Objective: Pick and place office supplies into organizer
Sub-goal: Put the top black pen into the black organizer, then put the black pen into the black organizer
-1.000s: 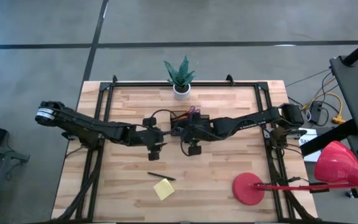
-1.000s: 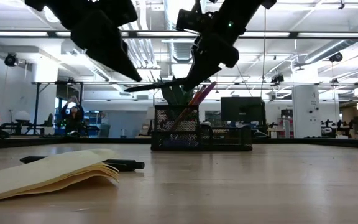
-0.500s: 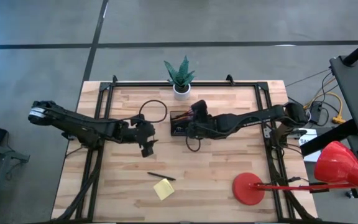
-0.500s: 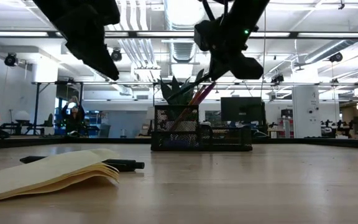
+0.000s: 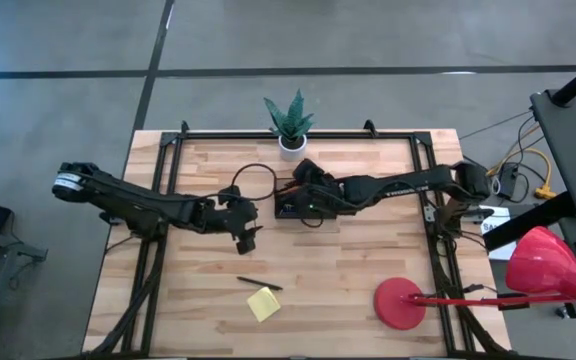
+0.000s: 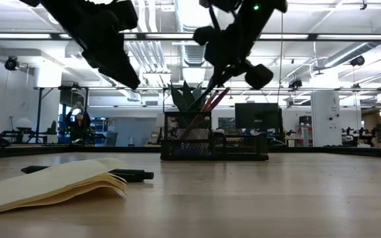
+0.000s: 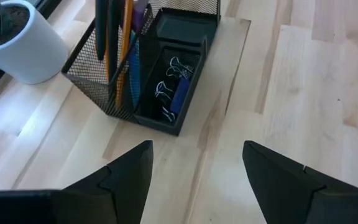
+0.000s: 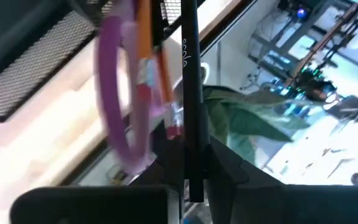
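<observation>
At the center of the high view, the right tool (image 5: pixel 301 172) pinches a dark pen (image 8: pixel 191 93) upright over the organizer (image 5: pixel 293 203) to drop it among the standing pens, while the left tool (image 5: pixel 248 237), spread wide and empty, hangs just left of it over the surface (image 5: pixel 348 290).

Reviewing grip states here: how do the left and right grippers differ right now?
The left gripper is open and empty, beside the organizer; the right gripper is shut on a dark pen, above the organizer's tall mesh cup. Both hang above the table.
</observation>
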`<state>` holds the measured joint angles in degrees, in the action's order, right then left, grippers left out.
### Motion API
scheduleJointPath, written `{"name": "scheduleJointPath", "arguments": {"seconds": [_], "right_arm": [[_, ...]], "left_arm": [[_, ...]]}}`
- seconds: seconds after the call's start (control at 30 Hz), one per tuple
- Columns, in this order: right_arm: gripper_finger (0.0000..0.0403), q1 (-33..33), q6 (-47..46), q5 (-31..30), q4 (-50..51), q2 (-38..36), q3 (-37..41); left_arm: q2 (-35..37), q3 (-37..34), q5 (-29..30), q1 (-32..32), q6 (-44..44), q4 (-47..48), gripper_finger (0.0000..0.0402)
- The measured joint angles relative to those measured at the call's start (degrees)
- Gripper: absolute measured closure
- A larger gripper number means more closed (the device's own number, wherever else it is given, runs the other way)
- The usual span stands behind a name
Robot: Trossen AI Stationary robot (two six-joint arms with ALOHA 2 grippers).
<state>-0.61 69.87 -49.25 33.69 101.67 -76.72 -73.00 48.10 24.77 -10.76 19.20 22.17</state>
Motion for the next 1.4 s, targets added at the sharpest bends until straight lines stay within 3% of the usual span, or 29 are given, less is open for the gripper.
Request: {"name": "scheduleJointPath", "arguments": {"seconds": [0.23, 0.53, 0.7, 0.8, 0.9, 0.97, 1.0, 1.1, 1.17, 1.2, 1.4], "right_arm": [[0.0366, 1.1, 2.9, 4.1, 0.5, 4.7, -3.3], [0.0292, 0.5, -1.8, 7.5, -4.6, 6.0, -6.2], [0.0255, -1.1, -7.4, 5.7, -5.8, 5.8, -6.5], [0.0241, -3.3, -16.2, 0.9, -4.1, 5.0, -6.5], [0.0234, -6.2, -25.8, 0.8, 0.6, 3.8, -6.6], [0.0233, -8.2, -36.3, 4.8, 4.4, 2.6, -6.6], [0.0233, -9.0, -43.1, 10.3, 7.4, 2.1, -6.8], [0.0241, -9.5, -67.9, 39.0, 11.2, 1.0, -7.5], [0.0249, -9.3, -77.5, 49.6, 7.3, 1.0, -6.2], [0.0252, -9.5, -79.0, 50.3, 6.3, 1.1, -5.4], [0.0258, -11.0, -78.3, 41.0, 1.7, 1.2, 0.2]], "left_arm": [[0.0, 0.1, 0.0, -0.2, 0.0, -1.6, 0.0168], [2.0, 0.1, 0.0, -0.2, -0.2, -1.0, 0.0168], [2.7, 0.1, -0.7, -0.2, -0.1, -0.5, 0.0168], [2.9, 0.0, -7.3, -0.2, -0.1, 2.5, 0.0168], [2.8, -1.8, -17.4, -0.6, -0.1, 4.7, 0.0168], [2.4, -4.2, -24.1, -1.3, -0.1, 4.9, 0.0169], [2.0, -5.5, -27.3, -1.9, 0.0, 4.9, 0.0169], [0.5, -8.2, -33.5, -4.4, 1.0, 3.7, 0.0177], [-1.0, -8.9, -34.7, -6.3, 2.8, 3.6, 0.0193], [-1.8, -9.2, -34.7, -7.2, 3.0, 2.7, 0.0205], [-7.5, -8.9, -34.7, -13.2, -1.5, -6.5, 0.0275]]}}
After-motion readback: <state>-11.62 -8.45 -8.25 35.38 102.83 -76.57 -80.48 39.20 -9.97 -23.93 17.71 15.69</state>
